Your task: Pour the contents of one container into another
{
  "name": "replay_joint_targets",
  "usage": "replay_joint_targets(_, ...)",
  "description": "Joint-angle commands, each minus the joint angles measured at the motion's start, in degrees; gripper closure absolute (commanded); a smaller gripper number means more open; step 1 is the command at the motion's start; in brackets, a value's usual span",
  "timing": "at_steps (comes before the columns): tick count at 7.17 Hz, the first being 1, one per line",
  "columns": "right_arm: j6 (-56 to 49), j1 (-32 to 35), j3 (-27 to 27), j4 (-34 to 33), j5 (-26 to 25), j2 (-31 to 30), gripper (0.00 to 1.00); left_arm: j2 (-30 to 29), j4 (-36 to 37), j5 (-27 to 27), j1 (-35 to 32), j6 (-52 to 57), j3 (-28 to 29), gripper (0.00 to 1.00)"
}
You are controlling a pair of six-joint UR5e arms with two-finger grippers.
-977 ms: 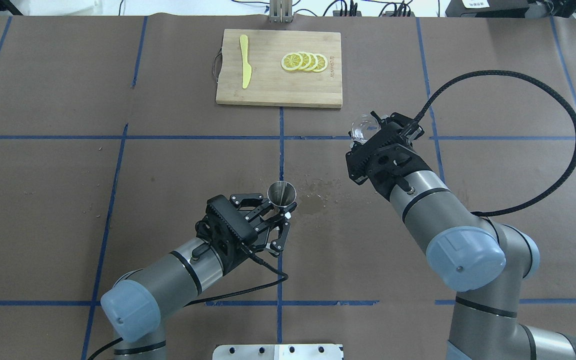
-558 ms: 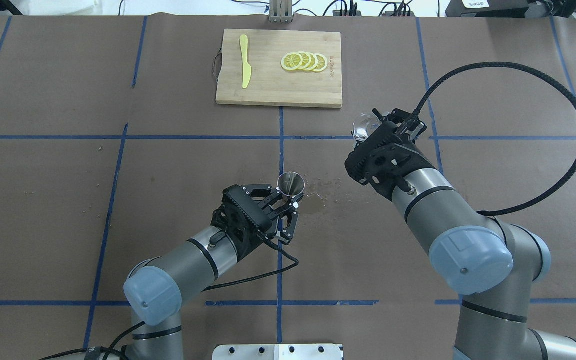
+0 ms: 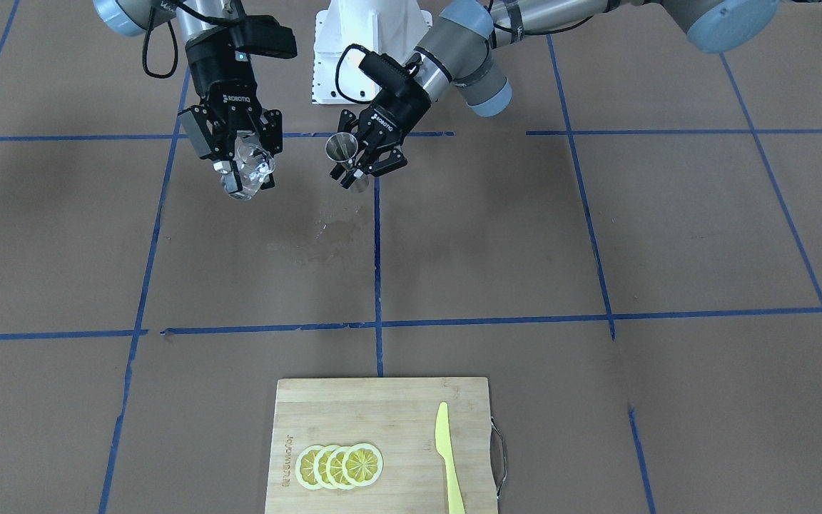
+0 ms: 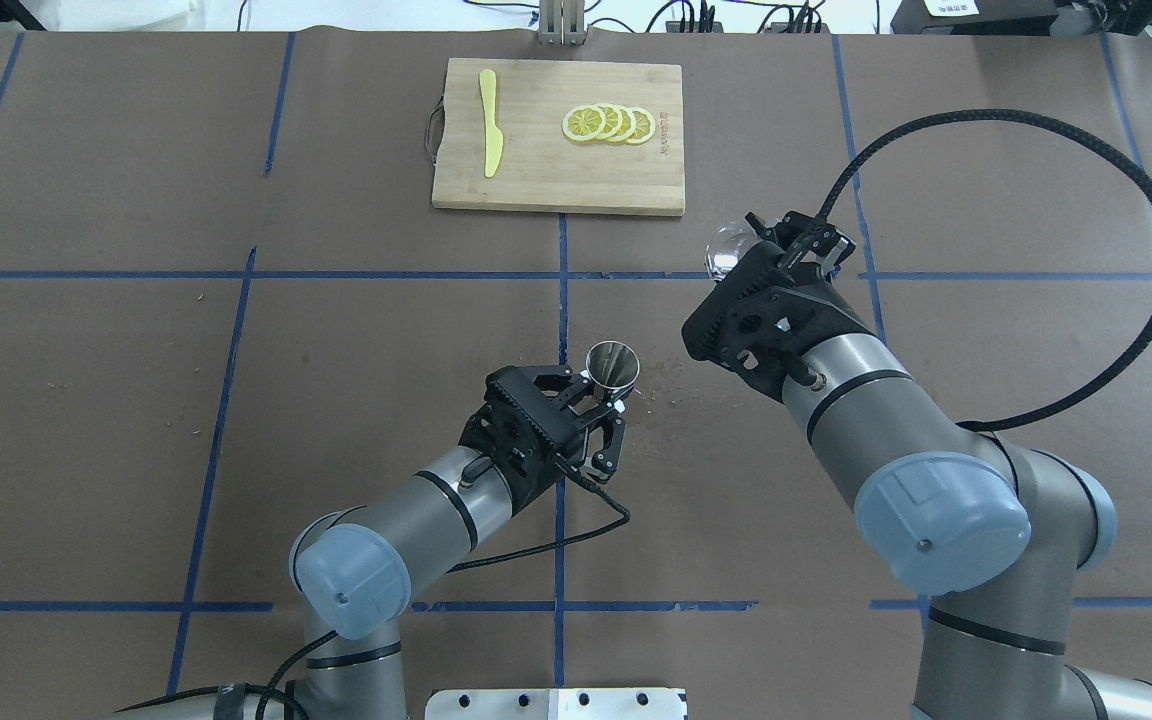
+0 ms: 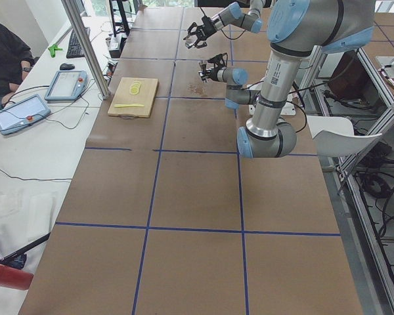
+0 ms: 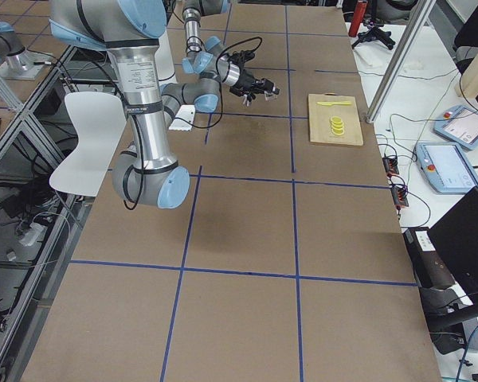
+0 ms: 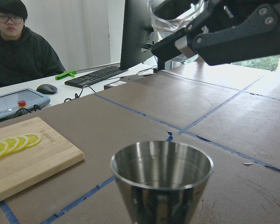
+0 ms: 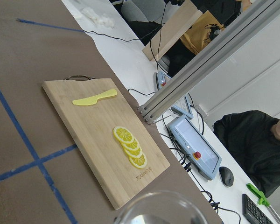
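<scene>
Two containers hang above the table (image 4: 236, 400), well apart: the left gripper (image 3: 355, 171) is closed on the waist of the upright steel jigger (image 3: 342, 148), and the right gripper (image 3: 243, 165) is clamped around the clear glass (image 4: 725, 252). If the jigger tips before its rim is over the glass mouth, its contents would, I think, fall on the table, and such a narrow hold may let it swivel.

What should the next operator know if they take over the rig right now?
Left gripper: shut on the steel jigger, which is upright and held off the table near centre.
Right gripper: shut on the clear glass, lifted, apart from the jigger.
Done: both containers are picked up. There is a damp stain on the paper nearby.
Left: bring them together and pour; no pour shows yet. Contents cannot be told.
</scene>
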Motion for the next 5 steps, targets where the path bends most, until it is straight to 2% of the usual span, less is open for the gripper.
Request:
replay_joint_targets(1,-0.97,-0.12,0.12,-5.02,-0.98,3.22,1.00,-2.80,0.03,0.06,0.00,0.00,2.69,1.00)
replay_joint_targets(5,-3.25,-2.04,0.21,-5.13,-2.91,2.71,1.00,-2.99,0.03,-0.03,-0.70,0.00,2.88,1.00)
